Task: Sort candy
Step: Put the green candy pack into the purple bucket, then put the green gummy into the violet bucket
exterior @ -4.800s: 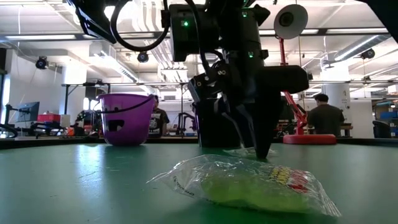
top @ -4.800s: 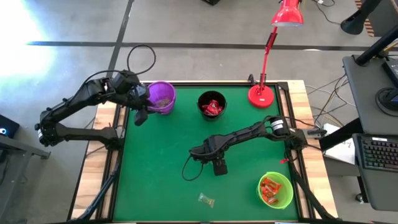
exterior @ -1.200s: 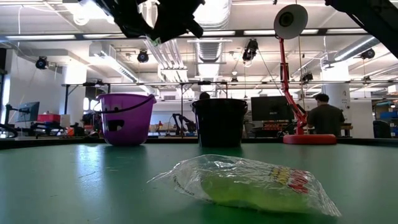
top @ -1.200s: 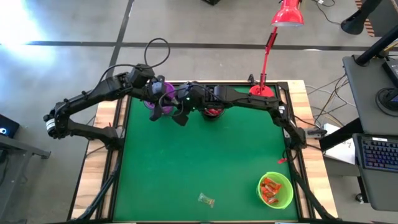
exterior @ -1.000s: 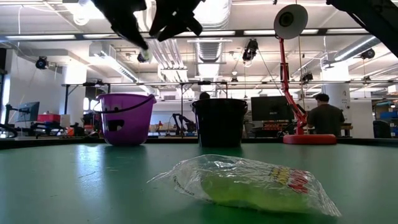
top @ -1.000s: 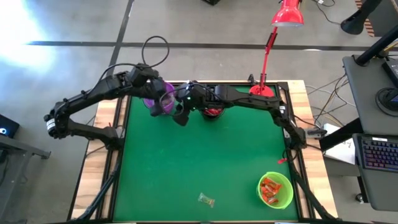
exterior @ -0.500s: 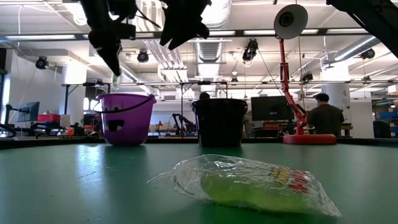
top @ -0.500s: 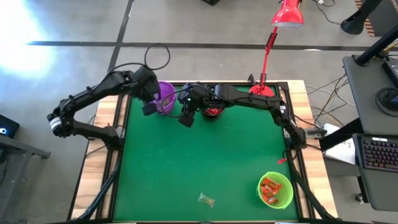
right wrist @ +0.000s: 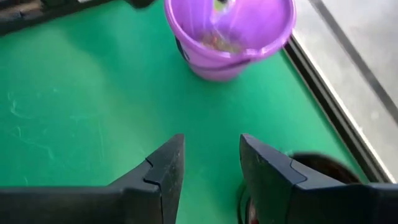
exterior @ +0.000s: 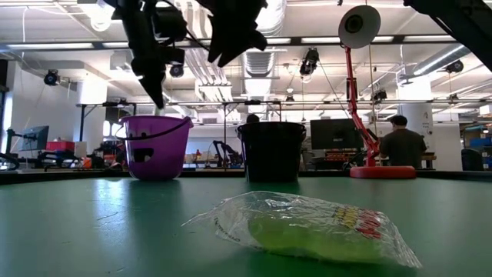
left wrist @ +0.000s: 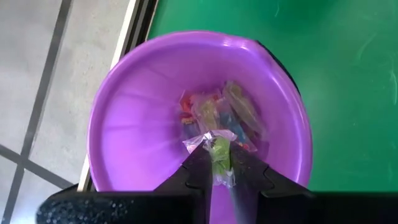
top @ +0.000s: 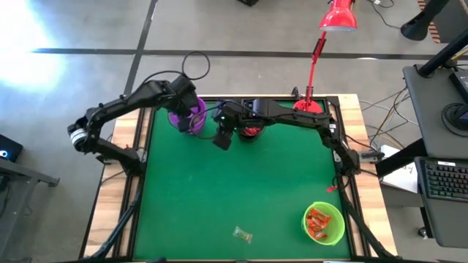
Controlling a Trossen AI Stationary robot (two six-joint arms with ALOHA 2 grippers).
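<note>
Two arms worked at the far side of the green counter (top: 219,190). The left gripper (left wrist: 214,163) hung directly over the purple cup (top: 187,115), its fingers (left wrist: 196,163) pressed nearly together and pinching a pale green candy in a clear wrapper (left wrist: 217,154) above the cup's mouth. Several more wrapped candies (left wrist: 214,115) lay at the bottom of that cup. The right gripper (top: 223,137) hovered just beside the purple cup, between it and the black cup (top: 250,124), with its fingers (right wrist: 163,169) spread apart and holding nothing; only bare counter showed between them. Red-wrapped candies (top: 251,131) were partly visible in the black cup behind the right arm. At the near right corner stood a green cup (top: 324,222) holding orange-red candies (top: 316,220). One clear-wrapped pale green candy (exterior: 307,227) lay alone on the counter near its front edge, well apart from both grippers and all three cups. A red desk lamp (top: 311,69) stood at the far right corner.
</note>
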